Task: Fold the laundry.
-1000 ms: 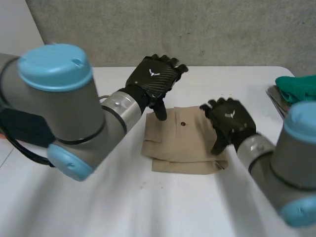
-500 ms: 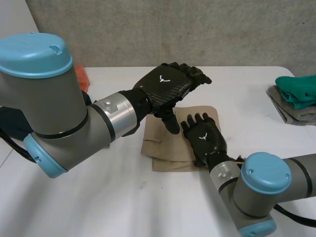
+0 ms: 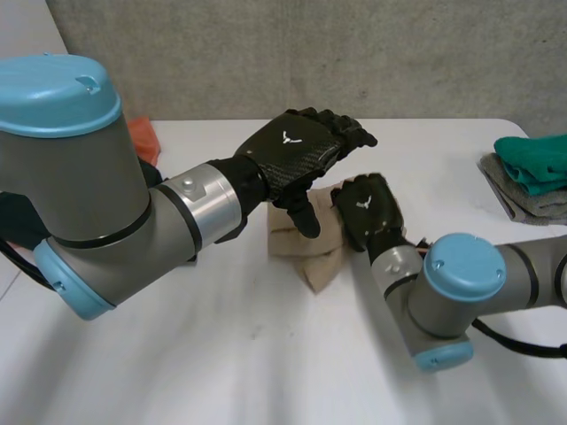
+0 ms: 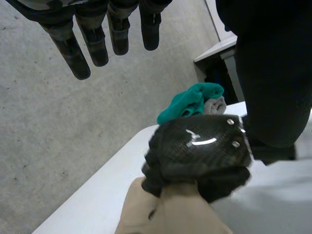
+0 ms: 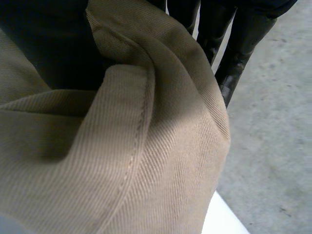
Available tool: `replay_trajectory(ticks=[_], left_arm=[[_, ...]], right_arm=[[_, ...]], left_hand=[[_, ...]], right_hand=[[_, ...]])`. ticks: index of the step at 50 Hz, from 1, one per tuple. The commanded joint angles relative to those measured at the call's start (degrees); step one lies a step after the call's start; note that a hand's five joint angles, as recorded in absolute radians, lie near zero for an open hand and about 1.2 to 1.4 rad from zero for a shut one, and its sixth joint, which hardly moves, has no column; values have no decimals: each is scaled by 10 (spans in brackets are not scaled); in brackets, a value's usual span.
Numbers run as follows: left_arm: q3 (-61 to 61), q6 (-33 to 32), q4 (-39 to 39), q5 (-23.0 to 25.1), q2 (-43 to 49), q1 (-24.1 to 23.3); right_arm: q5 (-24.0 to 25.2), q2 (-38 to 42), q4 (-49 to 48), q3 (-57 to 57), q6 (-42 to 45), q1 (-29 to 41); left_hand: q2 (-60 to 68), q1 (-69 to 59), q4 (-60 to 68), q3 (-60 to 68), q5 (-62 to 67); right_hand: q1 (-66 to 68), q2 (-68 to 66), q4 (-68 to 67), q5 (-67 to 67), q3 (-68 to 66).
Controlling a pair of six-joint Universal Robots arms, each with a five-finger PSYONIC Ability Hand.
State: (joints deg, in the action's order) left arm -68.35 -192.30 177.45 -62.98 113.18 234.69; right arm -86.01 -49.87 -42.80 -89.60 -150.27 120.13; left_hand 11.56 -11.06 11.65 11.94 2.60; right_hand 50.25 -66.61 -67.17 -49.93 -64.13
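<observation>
**Head view.** The tan cloth (image 3: pixel 310 257) sits mid-table (image 3: pixel 221 354), bunched and partly raised rather than flat. The right hand (image 3: pixel 366 211) is on the cloth's 2 o'clock edge, fingers curled into the fabric. The left hand (image 3: pixel 297 152) hovers over the 11 o'clock side with fingers straight and spread, holding nothing. A folded stack (image 3: pixel 532 155), green over grey, lies at 3 o'clock by the table edge. An orange item (image 3: pixel 142 137) at 10 o'clock is mostly hidden by the left arm and cannot be identified.

Assessment: the stack has yet to get the tan cloth on top. The cloth is already folded and is being picked up to go on the stack.

**Left wrist view.** The left hand's fingers (image 4: pixel 80 53) are apart and touch nothing. Beyond their tips, the right hand (image 4: pixel 200 151) is clamped on the edge of the cloth (image 4: pixel 165 214). The stack (image 4: pixel 190 102) lies behind it.

**Right wrist view.** The cloth (image 5: pixel 122 161) drapes across the palm, with a stitched hem showing. Fingers (image 5: pixel 234 53) show past its edge. The number of layers and the thumb's contact are obscured.
</observation>
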Motion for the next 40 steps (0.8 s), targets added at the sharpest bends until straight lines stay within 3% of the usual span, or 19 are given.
replay_trajectory(ticks=[1, 11, 22, 33, 40], left_arm=[[-1, 0, 1, -1, -8, 9], [0, 3, 4, -4, -24, 27], [6, 6, 4, -4, -26, 24], [5, 12, 5, 2, -27, -12], [-2, 11, 6, 4, -27, -29]], right_arm=[[3, 7, 36, 63, -17, -47], [71, 6, 57, 195, -41, -146], [88, 45, 59, 389, -143, -296], [175, 101, 47, 394, -172, -417], [291, 141, 8, 346, -219, -488]], left_hand=[[10, -15, 9, 6, 0], [12, -17, 11, 8, 1], [12, -17, 11, 8, 1], [10, -15, 9, 6, 0], [7, -12, 6, 3, -4]], right_hand=[[297, -134, -128, -201, -159], [297, -134, -128, -201, -159], [297, -134, -128, -201, -159], [297, -134, -128, -201, -159], [297, -134, -128, -201, -159]])
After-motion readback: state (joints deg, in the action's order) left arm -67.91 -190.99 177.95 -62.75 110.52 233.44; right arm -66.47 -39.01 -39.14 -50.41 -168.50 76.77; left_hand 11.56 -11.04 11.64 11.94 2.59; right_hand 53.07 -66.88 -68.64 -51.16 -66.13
